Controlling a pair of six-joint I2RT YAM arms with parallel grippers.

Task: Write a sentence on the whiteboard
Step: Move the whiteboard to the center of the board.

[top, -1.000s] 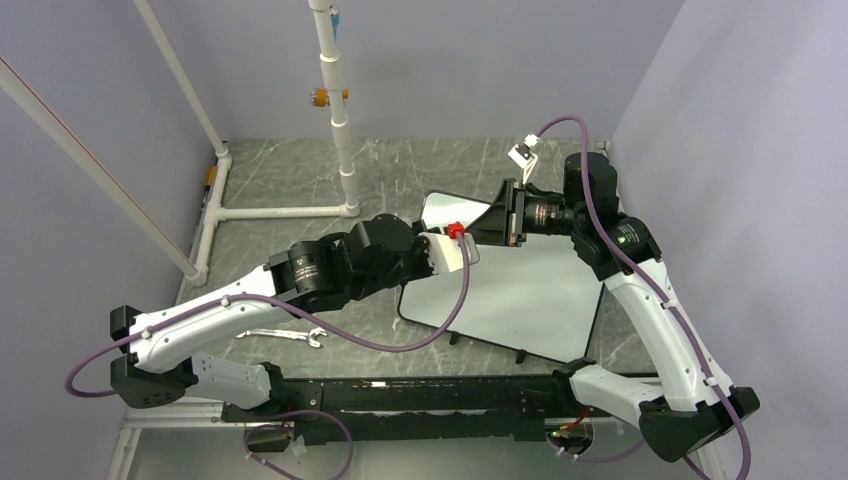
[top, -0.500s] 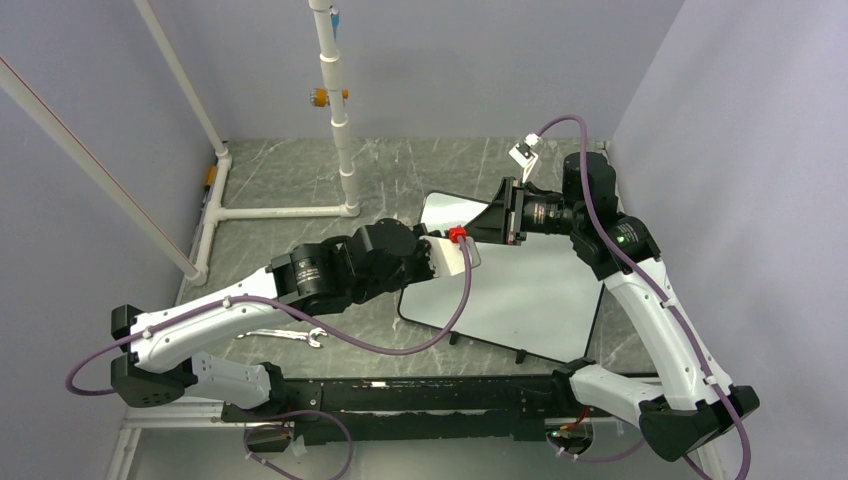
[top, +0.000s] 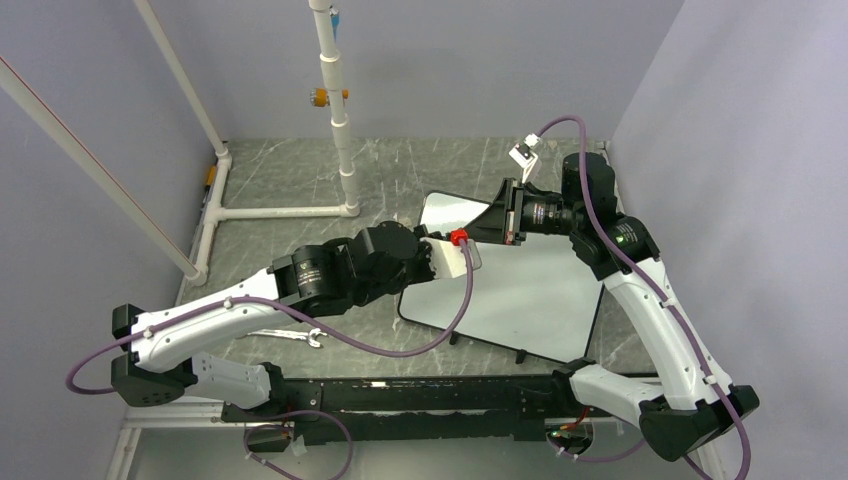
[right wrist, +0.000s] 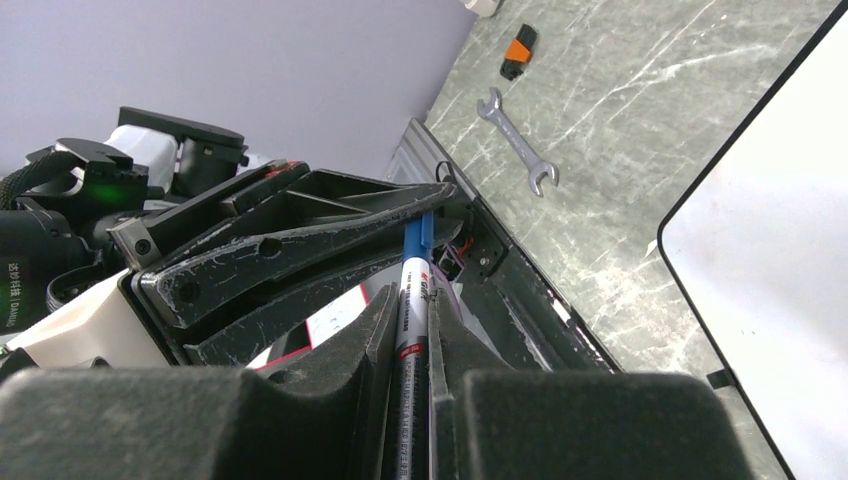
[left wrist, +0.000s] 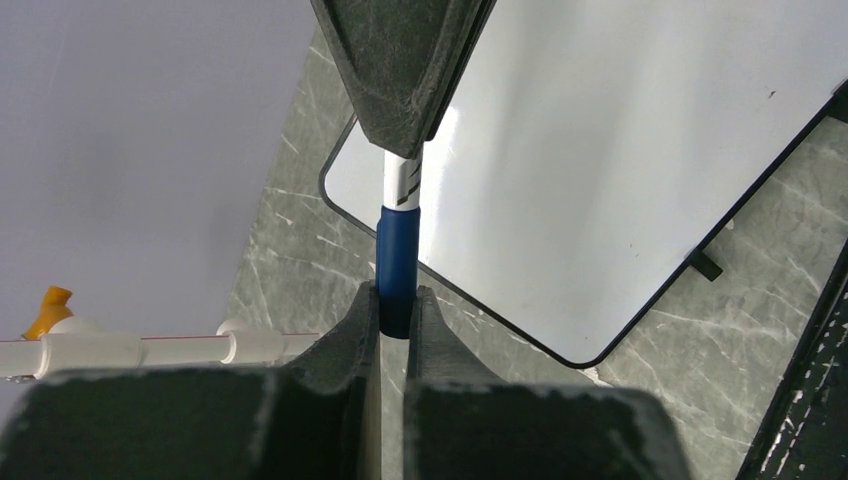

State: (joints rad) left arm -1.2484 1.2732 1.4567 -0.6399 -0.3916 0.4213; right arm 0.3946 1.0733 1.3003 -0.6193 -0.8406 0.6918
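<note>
The whiteboard point(top: 520, 290) lies flat on the table, glossy white with a thin black rim, also seen in the left wrist view point(left wrist: 620, 150) and the right wrist view point(right wrist: 770, 270). No sentence shows on its visible surface. Above its far left corner the two grippers meet tip to tip. My left gripper point(left wrist: 397, 300) is shut on the blue cap point(left wrist: 397, 250) of a marker. My right gripper point(right wrist: 412, 310) is shut on the marker's white barrel point(right wrist: 413, 285). In the top view the left gripper point(top: 462, 247) and the right gripper point(top: 482, 232) almost touch.
A metal wrench point(top: 283, 335) lies on the marble table left of the board, near the front rail. A white pipe frame point(top: 345, 150) stands at the back left. A small orange and black piece point(right wrist: 517, 50) lies by the left edge. Walls close in on the left and right.
The right gripper's jaws have shut on the marker barrel. The left gripper has hardly moved, still holding the cap.
</note>
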